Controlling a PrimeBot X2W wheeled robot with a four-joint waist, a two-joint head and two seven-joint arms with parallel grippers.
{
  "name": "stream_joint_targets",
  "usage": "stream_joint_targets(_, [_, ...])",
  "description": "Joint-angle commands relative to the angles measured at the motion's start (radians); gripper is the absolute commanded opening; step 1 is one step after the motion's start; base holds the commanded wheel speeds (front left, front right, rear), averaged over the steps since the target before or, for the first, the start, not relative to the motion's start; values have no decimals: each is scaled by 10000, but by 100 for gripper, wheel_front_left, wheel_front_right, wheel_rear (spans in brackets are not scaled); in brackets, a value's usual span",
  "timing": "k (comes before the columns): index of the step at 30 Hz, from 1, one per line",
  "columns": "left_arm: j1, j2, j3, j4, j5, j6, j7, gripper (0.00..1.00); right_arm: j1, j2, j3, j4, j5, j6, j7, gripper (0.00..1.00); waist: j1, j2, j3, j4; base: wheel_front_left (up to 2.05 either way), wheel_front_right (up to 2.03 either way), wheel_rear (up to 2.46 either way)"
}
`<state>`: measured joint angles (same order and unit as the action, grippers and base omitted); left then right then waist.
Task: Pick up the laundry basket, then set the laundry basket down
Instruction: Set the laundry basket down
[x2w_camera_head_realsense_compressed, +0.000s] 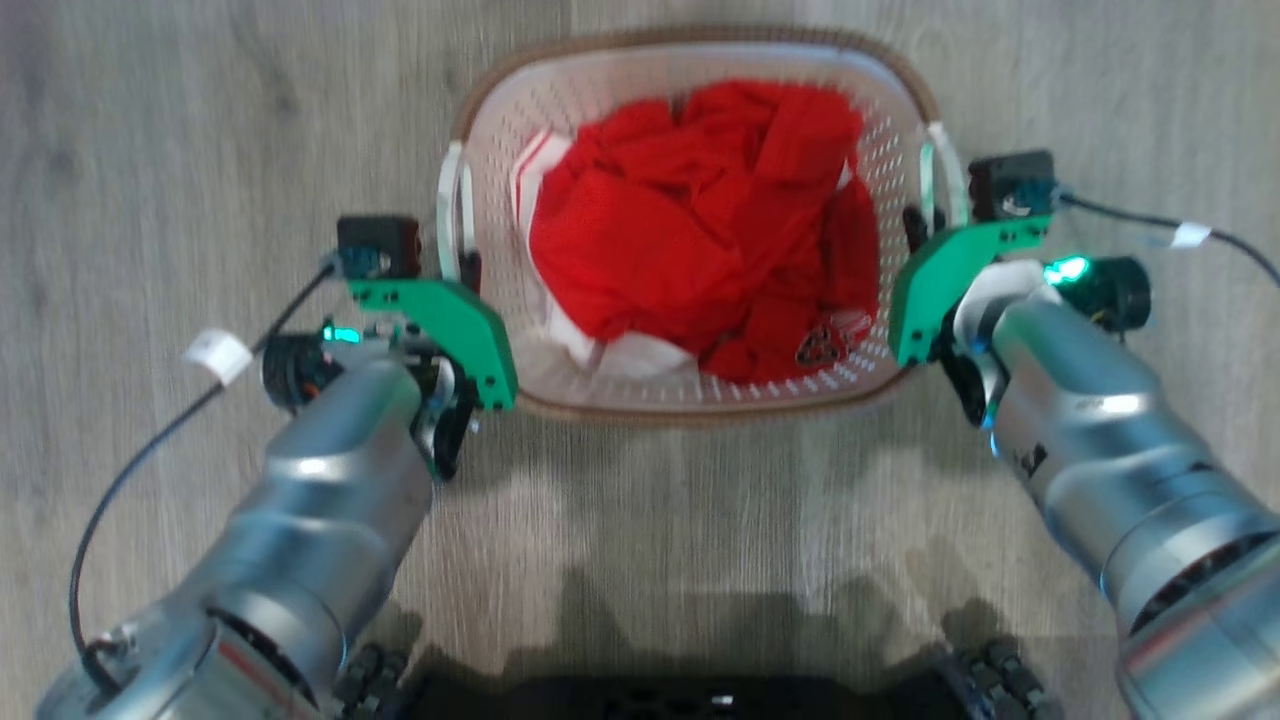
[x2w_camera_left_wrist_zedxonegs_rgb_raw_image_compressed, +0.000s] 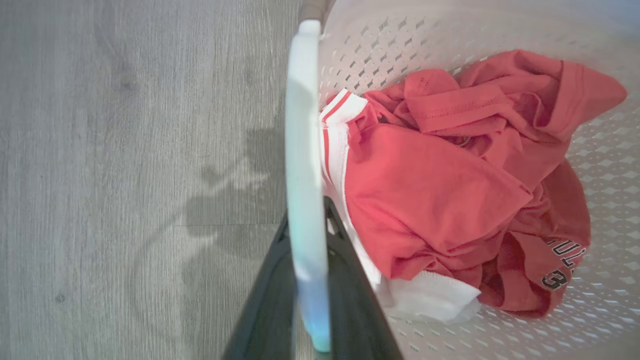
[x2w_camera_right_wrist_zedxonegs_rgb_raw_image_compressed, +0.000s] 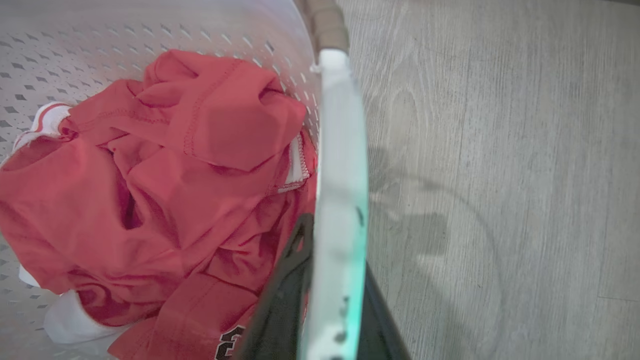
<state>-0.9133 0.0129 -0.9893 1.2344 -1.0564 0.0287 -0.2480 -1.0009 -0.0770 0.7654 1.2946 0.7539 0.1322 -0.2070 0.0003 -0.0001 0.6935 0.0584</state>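
Laundry basket (x2w_camera_head_realsense_compressed: 510, 120): white perforated tub with a brown rim band, lying between your two grippers.
Contents: a bunched red jersey (x2w_camera_head_realsense_compressed: 690, 220) with white trim and dark lettering, just inboard of each gripper.
Left gripper (x2w_camera_head_realsense_compressed: 465, 270): one dark finger sits inside the basket wall and one outside, both pressed against the left handle (x2w_camera_head_realsense_compressed: 450, 205). It reads as clamped on that handle.
Right gripper (x2w_camera_head_realsense_compressed: 915, 225): the same hold on the right handle (x2w_camera_head_realsense_compressed: 940, 170), which is pinched between its two fingers.
Floor (x2w_camera_head_realsense_compressed: 200, 120): grey wood-look planks outboard of both grippers, with gripper shadows falling on them.
Lift status: you cannot tell whether the base is off the floor. The shadow band under the near rim hints at a gap, no more.
Done, by judgement: both handles are grasped.
Remaining, by judgement: confirm or finish the raise, keep both sides level, lower the basket, and release both handles.
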Motion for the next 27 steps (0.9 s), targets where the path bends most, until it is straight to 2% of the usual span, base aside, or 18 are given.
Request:
stream_joint_targets(1, [-229, 373, 257, -18, 63, 181, -132, 0, 206, -116, 36, -41, -156, -15, -182, 0, -3, 1, 622, 186, 0, 0, 0])
stream_joint_targets(9, [-723, 373, 596, -421, 558, 378, -135, 0, -165, -190, -995, -40, -1223, -15, -260, 0, -3, 1, 1579, 359, 0, 0, 0])
stream_joint_targets(27, [-612, 373, 925, -806, 1053, 391, -137, 0, -71, 126, -3079, -39, -3395, -15, -137, 0, -3, 1, 1874, 405, 0, 0, 0])
